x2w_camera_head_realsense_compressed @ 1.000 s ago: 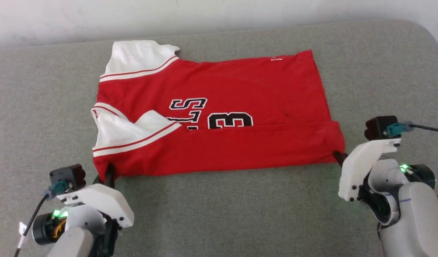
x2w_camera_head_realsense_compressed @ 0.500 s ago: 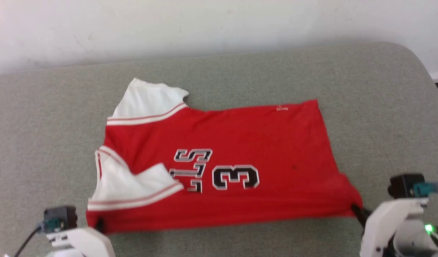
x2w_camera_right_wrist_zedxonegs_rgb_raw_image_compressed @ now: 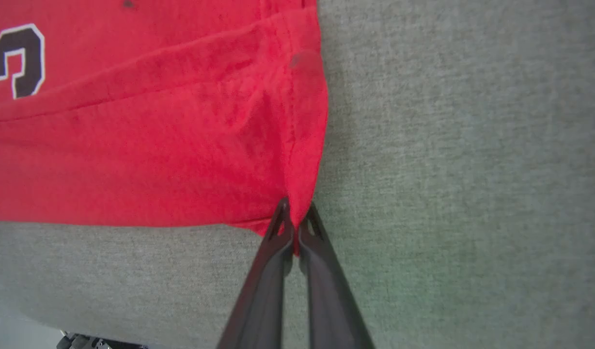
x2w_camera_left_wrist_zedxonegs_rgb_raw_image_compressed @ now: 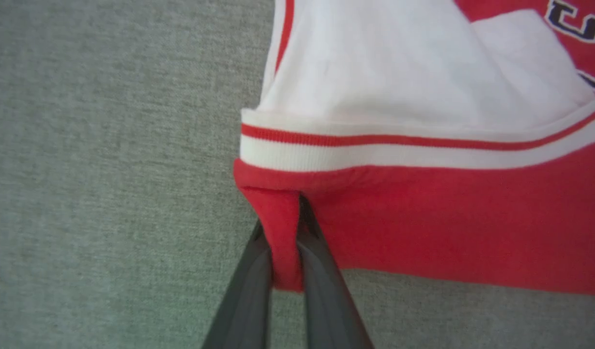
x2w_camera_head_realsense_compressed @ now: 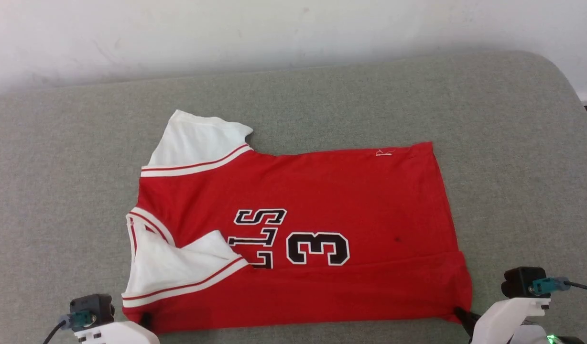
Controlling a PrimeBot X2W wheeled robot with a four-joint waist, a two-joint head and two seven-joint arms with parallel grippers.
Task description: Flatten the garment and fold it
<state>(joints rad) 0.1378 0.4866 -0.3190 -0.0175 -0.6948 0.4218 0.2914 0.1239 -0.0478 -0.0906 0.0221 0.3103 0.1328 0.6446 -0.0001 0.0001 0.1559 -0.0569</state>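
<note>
At its near corners, the garment [x2w_camera_head_realsense_compressed: 293, 191] is clamped by left claw [x2w_camera_left_wrist_zedxonegs_rgb_raw_image_compressed: 280, 218] and right claw [x2w_camera_right_wrist_zedxonegs_rgb_raw_image_compressed: 296, 213].

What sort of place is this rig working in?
Probably an indoor test space, though I can't be sure: a grey fabric-covered surface with a rounded corner, a plain white wall behind it, and a red jersey spread on it.

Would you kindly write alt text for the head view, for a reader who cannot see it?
A red jersey with white sleeves lies on a grey cushion, its near side folded over part of the black lettering. The left end effector and the right end effector each pinch a near corner.
</note>
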